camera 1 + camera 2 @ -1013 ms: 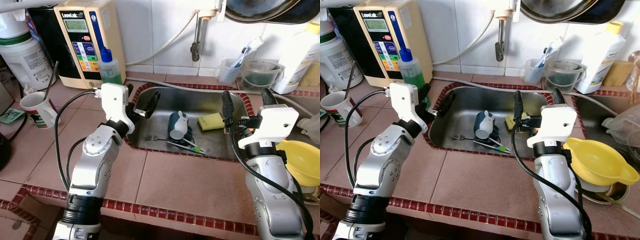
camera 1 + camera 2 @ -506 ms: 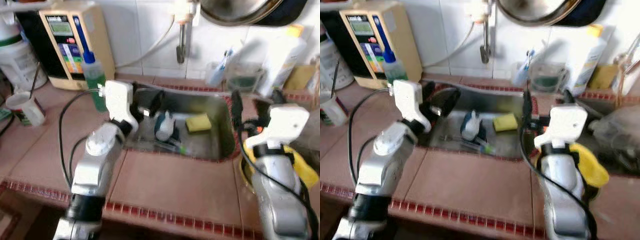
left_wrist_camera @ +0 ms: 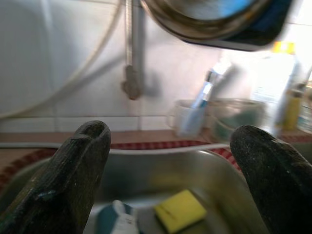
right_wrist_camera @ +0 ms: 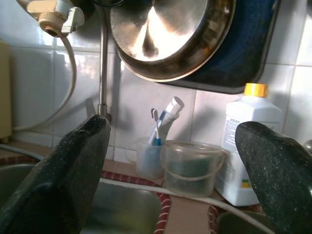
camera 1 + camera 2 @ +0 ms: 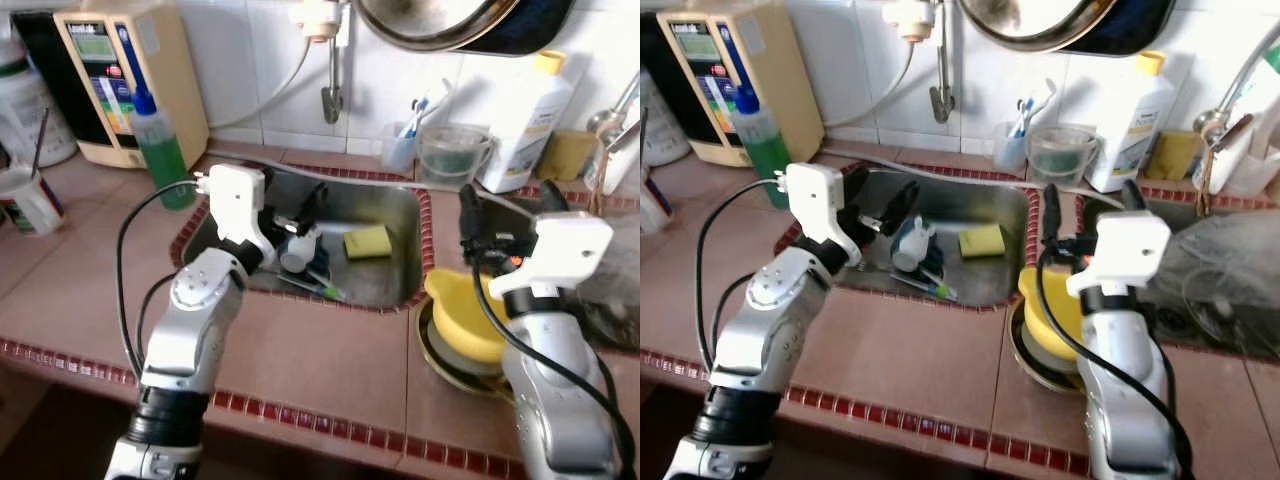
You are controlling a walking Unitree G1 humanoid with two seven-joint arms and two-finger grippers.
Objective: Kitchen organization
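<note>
A steel sink [image 5: 405, 205] is set into the tiled counter. In it lie a dark teal mug [image 5: 296, 251] on its side, a yellow sponge [image 5: 367, 241] and some cutlery with a green-tipped brush [image 5: 318, 289]. My left gripper [image 5: 292, 205] hangs open over the sink's left end, well above the mug, holding nothing. My right gripper [image 5: 510, 208] is open and empty too, raised over the counter right of the sink, above a yellow bowl [image 5: 462, 322]. In the left wrist view the sponge [image 3: 179, 210] and mug [image 3: 117, 220] lie between the fingers [image 3: 63, 180].
Behind the sink stand a tap [image 5: 331, 75], a cup of toothbrushes [image 5: 400, 150], a clear tub [image 5: 450, 155] and a white bottle [image 5: 525, 120]. A pan [image 5: 450, 20] hangs above. A green bottle [image 5: 158, 150], a water machine [image 5: 110, 75] and a mug [image 5: 25, 198] are at left.
The whole picture has shifted, so the camera has swung right. Both arms keep much the same pose; the right gripper now stands over the yellow bowl instead of the sink's right rim.
</note>
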